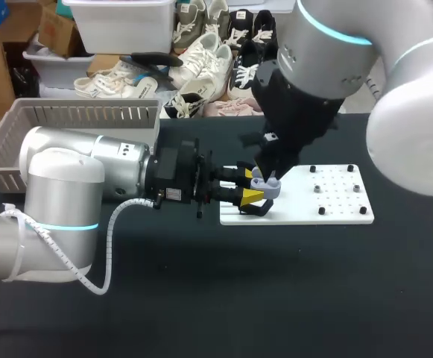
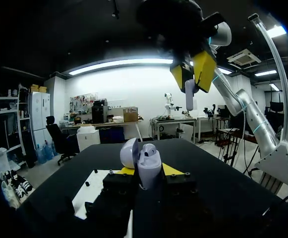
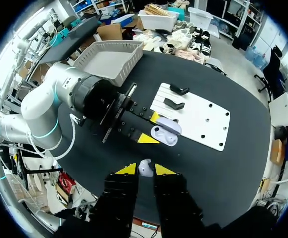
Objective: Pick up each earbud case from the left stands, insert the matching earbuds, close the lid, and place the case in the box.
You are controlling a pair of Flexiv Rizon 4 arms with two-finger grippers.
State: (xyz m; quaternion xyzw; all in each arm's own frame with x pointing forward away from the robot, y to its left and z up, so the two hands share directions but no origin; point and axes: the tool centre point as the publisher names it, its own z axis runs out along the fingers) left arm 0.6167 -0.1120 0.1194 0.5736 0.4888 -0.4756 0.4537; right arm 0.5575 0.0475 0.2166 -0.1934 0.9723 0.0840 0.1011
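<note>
A lavender earbud case (image 2: 149,161) stands with its lid (image 2: 130,152) swung open, and my left gripper (image 2: 148,172) is shut on its body. In the head view the case (image 1: 267,187) hangs over the left end of the white board (image 1: 335,195), with the left gripper (image 1: 250,185) coming in from the left. My right gripper (image 2: 193,74) hangs straight above it, shut on a pale earbud (image 2: 189,95). From the right wrist, the earbud (image 3: 144,166) sits between the right gripper (image 3: 144,170)'s yellow tips, with the open case (image 3: 164,134) below.
Two black stands (image 3: 177,89) sit on the white board (image 3: 203,119) at its end nearer the basket, and small black pegs dot the other end. A grey basket (image 1: 74,118) stands at the table's far left. My right arm (image 1: 328,52) looms over the board.
</note>
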